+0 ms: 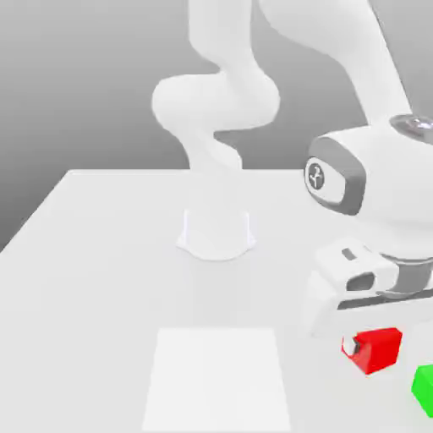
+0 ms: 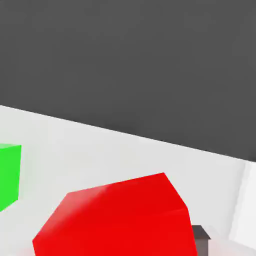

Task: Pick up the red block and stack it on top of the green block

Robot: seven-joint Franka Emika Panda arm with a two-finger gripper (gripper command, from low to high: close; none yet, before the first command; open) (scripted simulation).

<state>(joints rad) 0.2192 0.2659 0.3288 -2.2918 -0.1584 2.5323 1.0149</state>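
Right, exterior view: hand (image 1: 365, 338) is closed on the red block (image 1: 377, 349), near the exterior view's right edge, low over the white desk (image 1: 110, 254). Green block (image 1: 425, 389) sits just beside it, nearer and further right, not touching.

Hand view: red block (image 2: 120, 220) looms close and tilted, green block (image 2: 9, 175) off to one side. It looks rigid, light and glossy, so likely slippery; grip flat opposite faces, centred.

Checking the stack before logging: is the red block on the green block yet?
Not yet. The red block sits under the hand, beside the green block and apart from it, not on top.
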